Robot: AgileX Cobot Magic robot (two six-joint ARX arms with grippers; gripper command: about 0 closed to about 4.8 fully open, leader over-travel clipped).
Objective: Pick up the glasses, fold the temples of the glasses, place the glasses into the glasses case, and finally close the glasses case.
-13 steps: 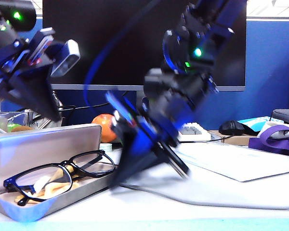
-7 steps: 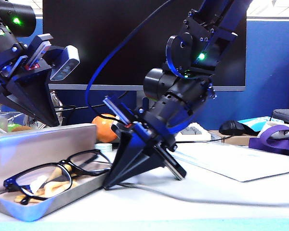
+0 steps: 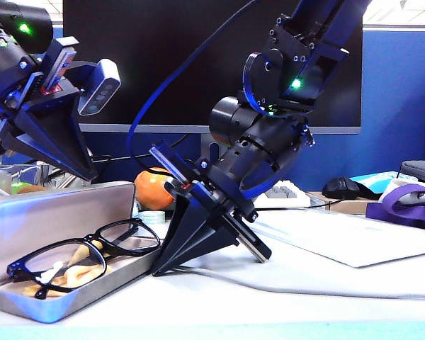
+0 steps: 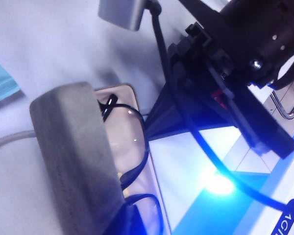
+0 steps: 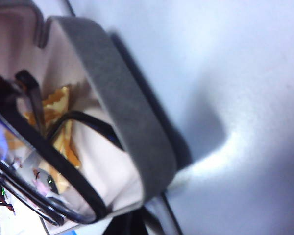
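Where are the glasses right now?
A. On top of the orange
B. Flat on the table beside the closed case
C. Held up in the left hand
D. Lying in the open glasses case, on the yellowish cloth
D: the glasses lie in the open glasses case over the yellowish cloth, with neither the left hand nor the right hand gripping them.

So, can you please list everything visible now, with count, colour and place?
glasses: 1, black, lying in the open case, front-left
case: 1, grey outside, pale lining, lid up, front-left of the table
cloth: 1, yellowish, in the case under the glasses
orange: 1, orange, behind the case
mouse: 1, black, far right at the back
monitor: 1, dark, at the back
table: 1, white
cable: 1, grey, along the table front
left gripper: 1, black, above the case lid; state unclear
right gripper: 1, black, shut, tips at the case's right end
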